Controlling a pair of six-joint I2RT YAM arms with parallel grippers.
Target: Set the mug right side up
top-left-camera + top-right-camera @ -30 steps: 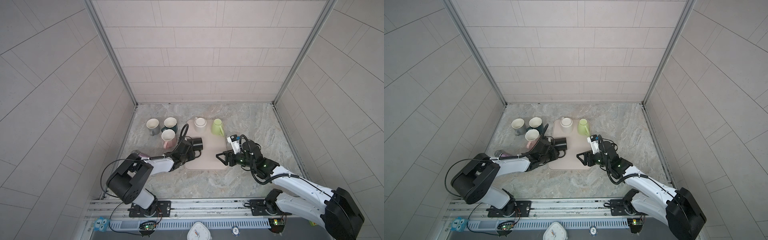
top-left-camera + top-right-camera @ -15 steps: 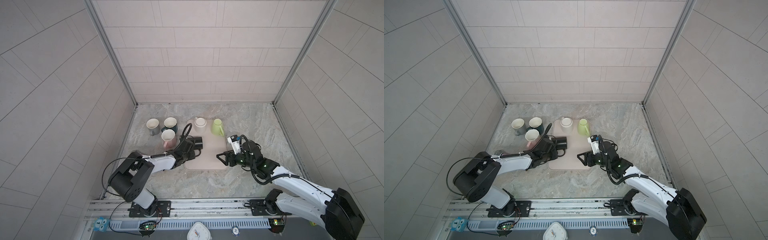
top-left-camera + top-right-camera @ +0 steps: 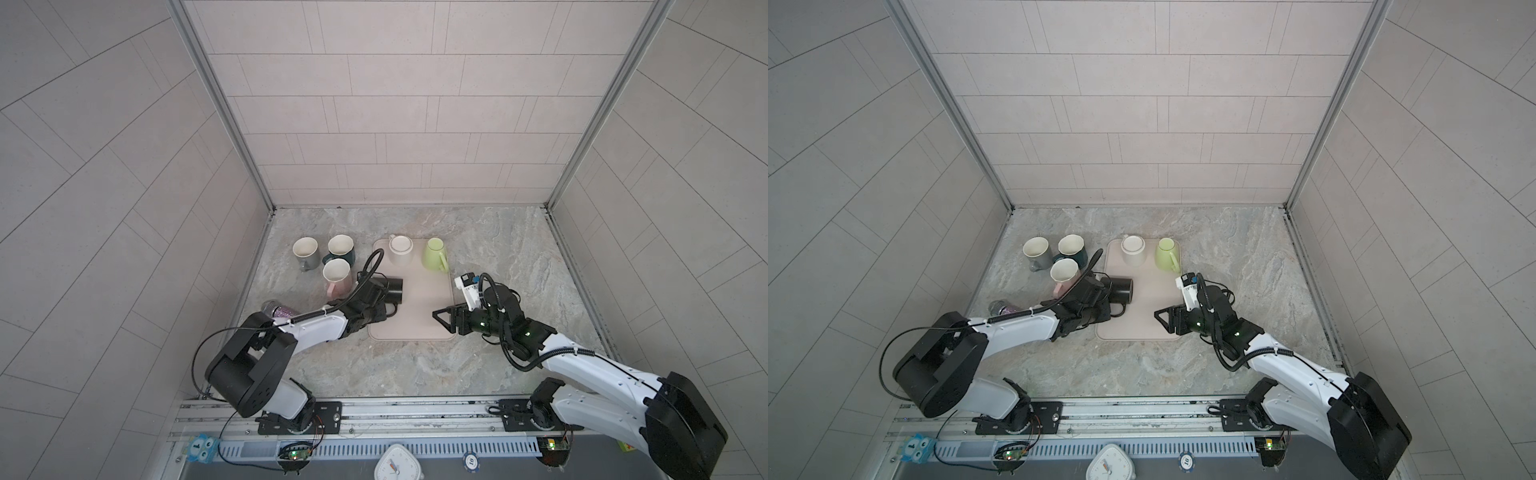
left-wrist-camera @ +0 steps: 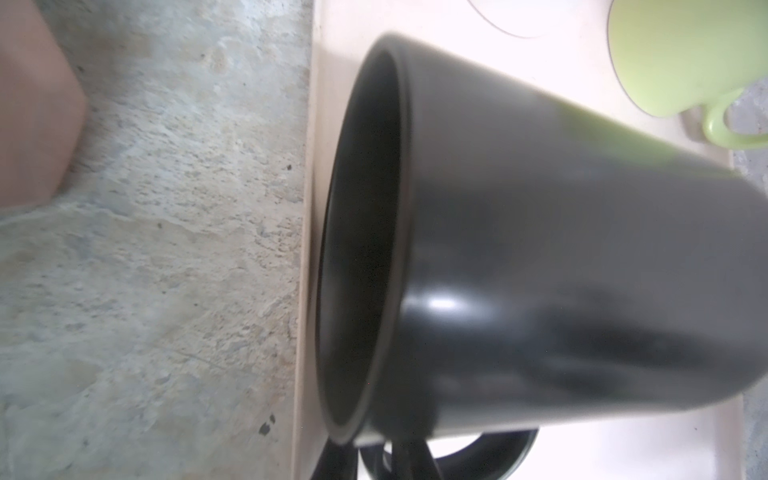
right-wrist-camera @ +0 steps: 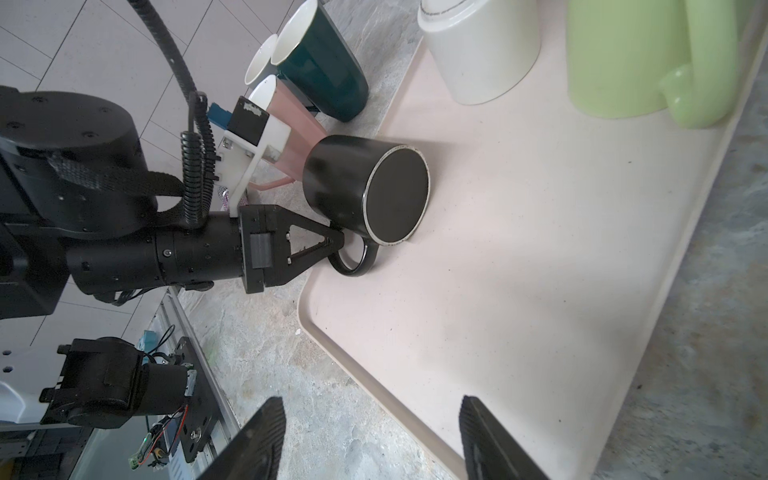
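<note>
A black mug lies on its side at the left edge of the beige tray. Its flat base faces the right arm and its mouth faces the left arm. My left gripper is shut on the mug's handle, low by the tray floor. My right gripper stands open and empty over the tray's front right rim, well apart from the mug.
A white mug and a green mug stand upside down at the back of the tray. Grey, teal and pink mugs stand upright left of the tray. A glittery purple object lies near the left arm.
My left gripper's jaws have closed onto the black mug's handle. The mug and the right arm have stayed where they were.
</note>
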